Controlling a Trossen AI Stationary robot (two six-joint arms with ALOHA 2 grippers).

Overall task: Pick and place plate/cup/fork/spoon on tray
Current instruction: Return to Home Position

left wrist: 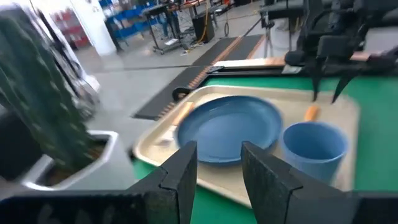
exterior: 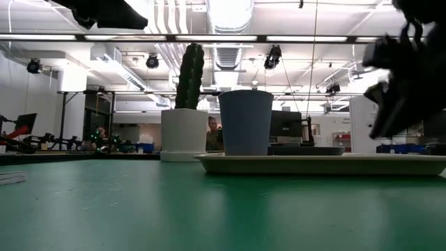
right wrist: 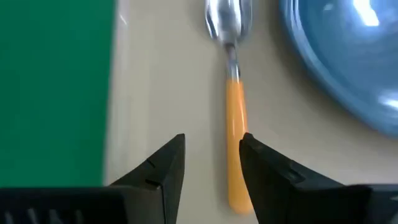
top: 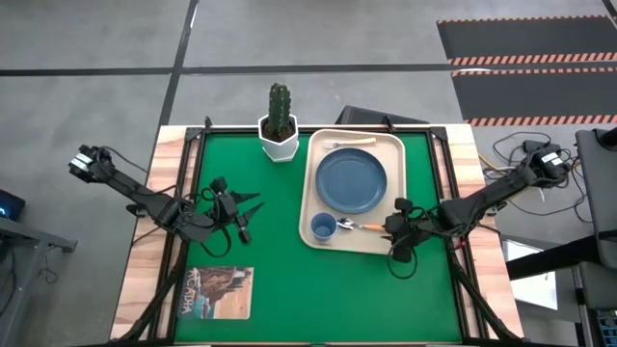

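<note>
The right end effector (top: 393,229) hangs released, fingers parted, over the orange handle of the spoon (top: 362,226). The spoon lies beside the cup (top: 323,226) on the tray (top: 366,244), which also carries the plate (top: 352,180) and, at its far edge, the fork (top: 349,144). The left end effector (top: 248,220), also unclenched, hovers over the green mat (top: 289,280), well apart from the tray, with a cactus pot (top: 279,135) just beside the tray and a booklet (top: 217,291) at a corner of the wooden table (top: 138,289).

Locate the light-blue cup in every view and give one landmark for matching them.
High view: cup in the tray's lower-left corner, beside the plate.
Low view: cup at centre, standing on the tray.
Left wrist view: cup beside the plate, on the tray.
Right wrist view: not in it.
Shared landmark: the tray, visible in all four.
</note>
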